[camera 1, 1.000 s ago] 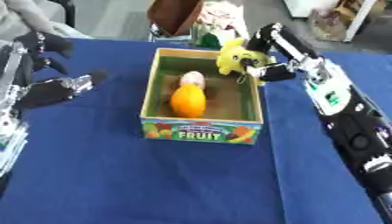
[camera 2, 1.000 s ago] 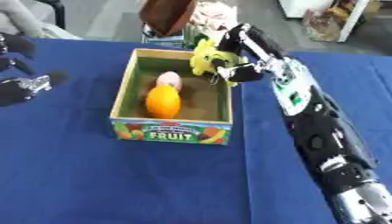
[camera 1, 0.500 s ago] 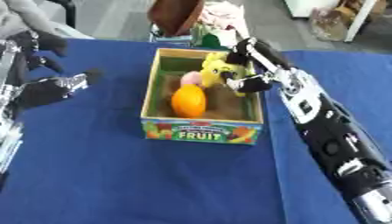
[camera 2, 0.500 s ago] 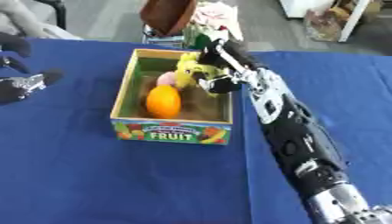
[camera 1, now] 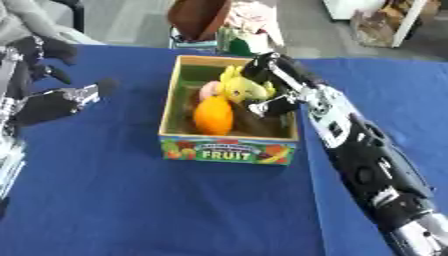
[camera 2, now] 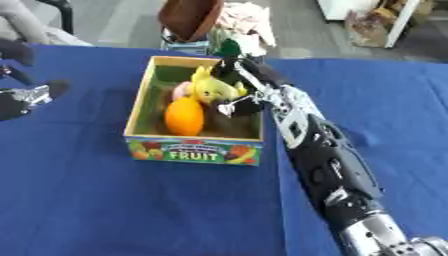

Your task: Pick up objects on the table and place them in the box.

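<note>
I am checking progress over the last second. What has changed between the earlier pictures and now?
The right hand carried the yellow toy from the box's far right rim inward; it now sits inside, by the pink item, released. The orange and box stayed put. The left hand stayed idle at the left.

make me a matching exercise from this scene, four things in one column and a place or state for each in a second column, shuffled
Things:
1. yellow toy
2. orange fruit
3. left hand
4. fruit box

Places or states:
A. lying inside the box, near its middle
B. standing on the blue cloth, open top, label facing the camera
C. released by the right hand inside the box
D. off to the left of the box, holding nothing

Pairs: 1-C, 2-A, 3-D, 4-B
</note>
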Controlling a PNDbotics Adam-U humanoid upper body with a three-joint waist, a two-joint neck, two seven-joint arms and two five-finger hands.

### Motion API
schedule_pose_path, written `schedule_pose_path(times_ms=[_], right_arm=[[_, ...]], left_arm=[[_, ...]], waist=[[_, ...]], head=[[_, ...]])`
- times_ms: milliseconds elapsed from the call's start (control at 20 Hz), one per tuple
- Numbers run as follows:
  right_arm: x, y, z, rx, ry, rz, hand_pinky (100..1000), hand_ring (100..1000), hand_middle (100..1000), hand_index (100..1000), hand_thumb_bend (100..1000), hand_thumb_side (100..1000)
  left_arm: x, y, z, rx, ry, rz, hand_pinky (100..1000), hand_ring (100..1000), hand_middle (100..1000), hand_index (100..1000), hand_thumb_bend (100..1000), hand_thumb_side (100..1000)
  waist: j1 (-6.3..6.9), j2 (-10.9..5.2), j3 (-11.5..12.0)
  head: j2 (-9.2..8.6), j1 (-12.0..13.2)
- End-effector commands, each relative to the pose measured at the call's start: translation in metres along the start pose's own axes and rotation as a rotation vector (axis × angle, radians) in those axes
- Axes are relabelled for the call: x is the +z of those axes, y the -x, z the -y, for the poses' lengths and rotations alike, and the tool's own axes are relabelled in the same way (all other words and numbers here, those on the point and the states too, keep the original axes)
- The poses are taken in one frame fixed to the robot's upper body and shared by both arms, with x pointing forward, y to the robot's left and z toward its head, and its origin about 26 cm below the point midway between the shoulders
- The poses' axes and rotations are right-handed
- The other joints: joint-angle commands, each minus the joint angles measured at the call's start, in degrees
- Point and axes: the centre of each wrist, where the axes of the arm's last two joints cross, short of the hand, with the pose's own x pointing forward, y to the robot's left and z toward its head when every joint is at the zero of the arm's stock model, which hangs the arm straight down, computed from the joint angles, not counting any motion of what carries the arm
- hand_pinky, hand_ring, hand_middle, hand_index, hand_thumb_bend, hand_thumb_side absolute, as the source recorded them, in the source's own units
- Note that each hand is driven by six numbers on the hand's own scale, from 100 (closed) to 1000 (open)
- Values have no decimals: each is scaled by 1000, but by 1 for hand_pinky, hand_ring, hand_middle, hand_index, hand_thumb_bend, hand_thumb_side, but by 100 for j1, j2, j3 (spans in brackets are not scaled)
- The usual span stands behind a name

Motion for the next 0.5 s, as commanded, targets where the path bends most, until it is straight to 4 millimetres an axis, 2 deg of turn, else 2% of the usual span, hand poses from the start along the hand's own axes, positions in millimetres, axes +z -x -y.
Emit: schedule_pose_path(times_ms=[50,500], right_arm=[[1,4,22,36,49,11,565,709,591,753,383,100],[24,19,65,46,122,44,575,731,613,776,391,100]], left_arm=[[-2,-4,-5,-8,-10,17,482,694,455,586,836,241],[4,5,-9,-31,-25,-16,481,695,454,584,836,241]], waist=[[25,-108,-23],[15,-76,-138]], head=[[-86,44],[-122,172]])
